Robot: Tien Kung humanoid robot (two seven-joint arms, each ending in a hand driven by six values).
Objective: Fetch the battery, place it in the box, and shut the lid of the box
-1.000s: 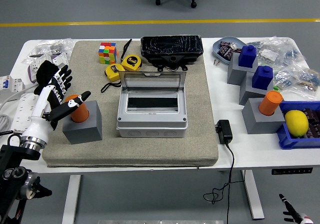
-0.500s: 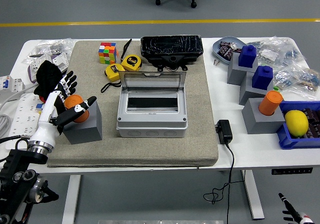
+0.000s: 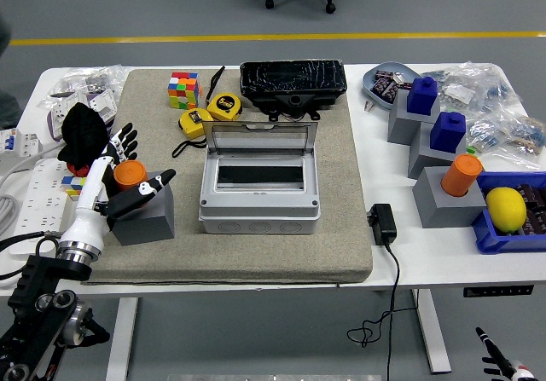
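Nothing is boxed yet: the left robot hand (image 3: 119,176) is closing loosely around the orange battery (image 3: 130,173) standing in its grey block (image 3: 145,217) near the table's left edge, while the box (image 3: 259,185) at mid-table stands empty, lid (image 3: 263,136) up.

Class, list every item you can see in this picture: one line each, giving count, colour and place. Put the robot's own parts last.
Mat: 1, beige, table centre.
Box: 1, grey, lid up, on mat.
Orange battery: 1, in grey block, mat left.
Second orange battery: 1, in grey block, right.
Blue blocks: 2, on grey stands, right.
Lemon: 1, yellow, blue tray.
Puzzle cube: 1, multicoloured, mat rear.
Tape measures: 2, yellow, mat rear.
Black case: 1, mat rear.
Adapter: 1, black, beside mat.
Left robot hand: 1, black-white, fingers around the left battery.
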